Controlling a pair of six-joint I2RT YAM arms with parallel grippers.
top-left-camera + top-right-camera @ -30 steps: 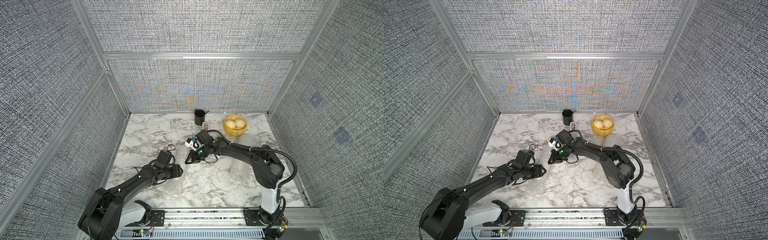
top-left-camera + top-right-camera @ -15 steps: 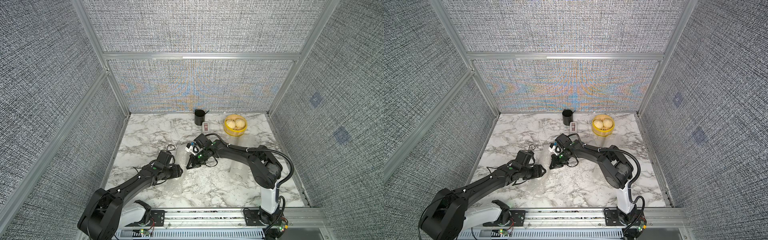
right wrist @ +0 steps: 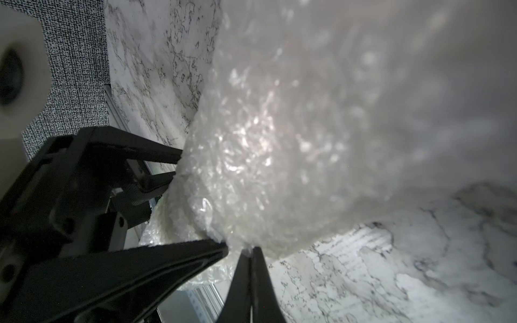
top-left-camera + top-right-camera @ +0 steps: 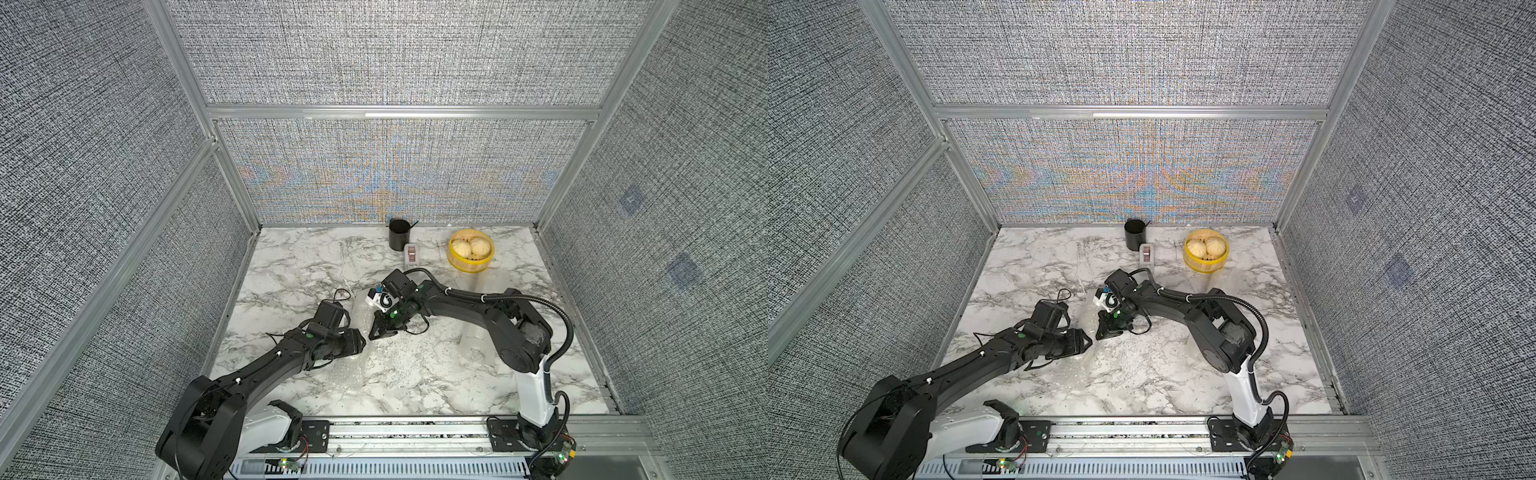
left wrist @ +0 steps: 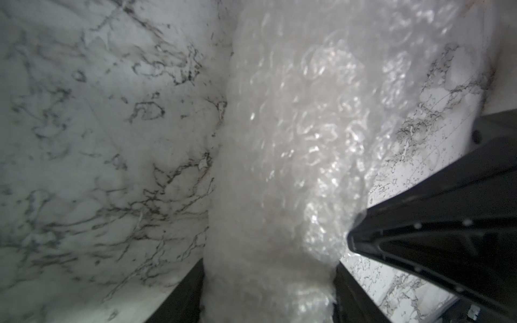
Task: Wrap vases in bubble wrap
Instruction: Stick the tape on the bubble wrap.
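— What moved?
— The right gripper (image 4: 377, 331) has swung down toward the left gripper (image 4: 360, 345).
— And the bubble wrap (image 5: 279, 167)?
— A cloudy, crumpled bundle between them, low by the tabletop (image 4: 415, 374). The left gripper clasps it, jaws partly apart. The right gripper, fully closed, pinches its edge.

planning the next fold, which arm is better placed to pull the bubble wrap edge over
Right: the right gripper is shut, tips at the bubble wrap edge, likely ready to pull. The left gripper grips its rolled part, steadying it.
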